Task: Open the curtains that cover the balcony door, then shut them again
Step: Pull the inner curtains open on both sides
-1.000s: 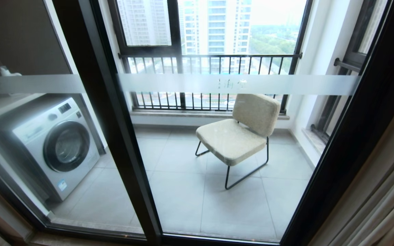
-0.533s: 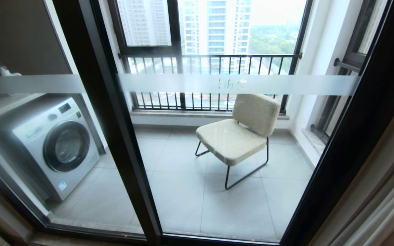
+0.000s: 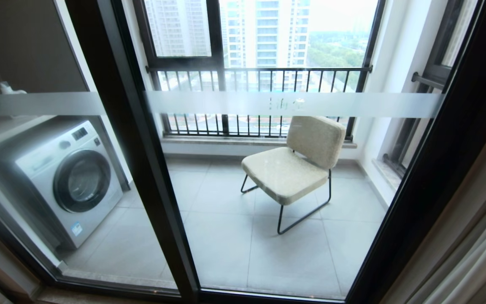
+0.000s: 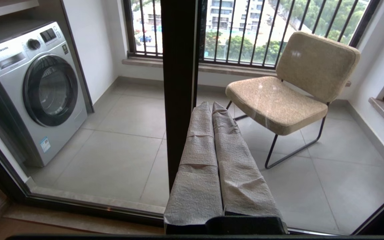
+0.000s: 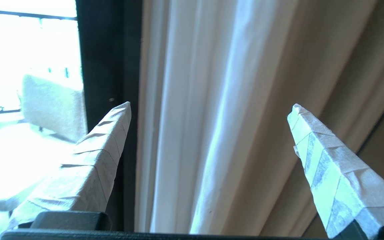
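Note:
The balcony door has glass panels in thick black frames, crossed by a frosted white band, and stands uncovered. The curtains hang bunched at its right edge. Neither arm shows in the head view. My right gripper is open, its taped fingers spread wide. It faces the curtains' white sheer folds and beige folds beside the black door frame, with nothing between the fingers. My left gripper is shut and empty, pointing at the door's black middle post.
Behind the glass on the balcony stand a washing machine on the left and a beige chair with a thin black frame. An outer window with a barred railing closes the far side. The door's bottom track runs along the floor.
The curtain folds at the lower right of the head view have shifted a little to the right. The door and the balcony look the same.

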### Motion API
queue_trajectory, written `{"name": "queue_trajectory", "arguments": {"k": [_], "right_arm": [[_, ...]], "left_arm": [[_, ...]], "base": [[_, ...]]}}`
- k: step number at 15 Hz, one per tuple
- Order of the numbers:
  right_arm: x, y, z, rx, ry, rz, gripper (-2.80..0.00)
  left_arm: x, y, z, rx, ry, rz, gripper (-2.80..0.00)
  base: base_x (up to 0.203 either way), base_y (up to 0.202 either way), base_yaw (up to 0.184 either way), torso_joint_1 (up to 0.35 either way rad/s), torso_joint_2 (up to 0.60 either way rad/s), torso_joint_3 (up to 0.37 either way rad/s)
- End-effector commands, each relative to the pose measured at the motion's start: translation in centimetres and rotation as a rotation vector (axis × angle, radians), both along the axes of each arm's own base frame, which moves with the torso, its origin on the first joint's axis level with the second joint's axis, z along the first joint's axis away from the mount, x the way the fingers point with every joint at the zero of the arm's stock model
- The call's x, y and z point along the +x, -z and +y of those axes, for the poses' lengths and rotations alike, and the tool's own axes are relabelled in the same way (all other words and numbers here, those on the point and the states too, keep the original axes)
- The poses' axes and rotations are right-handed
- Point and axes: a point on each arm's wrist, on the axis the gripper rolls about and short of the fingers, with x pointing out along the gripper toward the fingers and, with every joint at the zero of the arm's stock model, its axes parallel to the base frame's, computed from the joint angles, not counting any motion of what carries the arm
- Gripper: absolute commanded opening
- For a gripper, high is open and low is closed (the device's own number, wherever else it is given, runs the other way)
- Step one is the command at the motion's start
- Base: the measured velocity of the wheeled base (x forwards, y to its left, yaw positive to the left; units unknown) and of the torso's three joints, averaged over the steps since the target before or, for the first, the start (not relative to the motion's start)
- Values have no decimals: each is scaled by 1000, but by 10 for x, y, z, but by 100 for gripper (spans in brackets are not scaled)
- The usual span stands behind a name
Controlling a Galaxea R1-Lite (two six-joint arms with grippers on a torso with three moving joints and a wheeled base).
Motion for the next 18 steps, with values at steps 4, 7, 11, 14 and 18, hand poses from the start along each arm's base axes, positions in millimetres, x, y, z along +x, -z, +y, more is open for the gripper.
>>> {"name": "queue_trajectory", "arguments": {"k": [4, 7, 11, 14, 18], "right_arm": [[-5, 13, 25, -44, -216, 25, 0], [-2, 21, 34, -46, -357, 55, -280], [-4, 30, 45, -16, -472, 78, -280], [-24, 44, 48, 1, -481, 93, -280], [-54, 78, 50, 4, -510, 92, -280]], "left_arm": [[0, 0, 0, -1, -1, -1, -280], [0, 0, 0, -1, -1, -1, -280], [0, 0, 0, -1, -1, -1, -280], [0, 0, 0, -1, -1, -1, -280], [0, 0, 0, -1, -1, -1, -280]], "base": [[0, 0, 0, 0, 0, 0], [0, 0, 0, 0, 0, 0], [0, 0, 0, 0, 0, 0], [0, 0, 0, 0, 0, 0], [0, 0, 0, 0, 0, 0]]}}
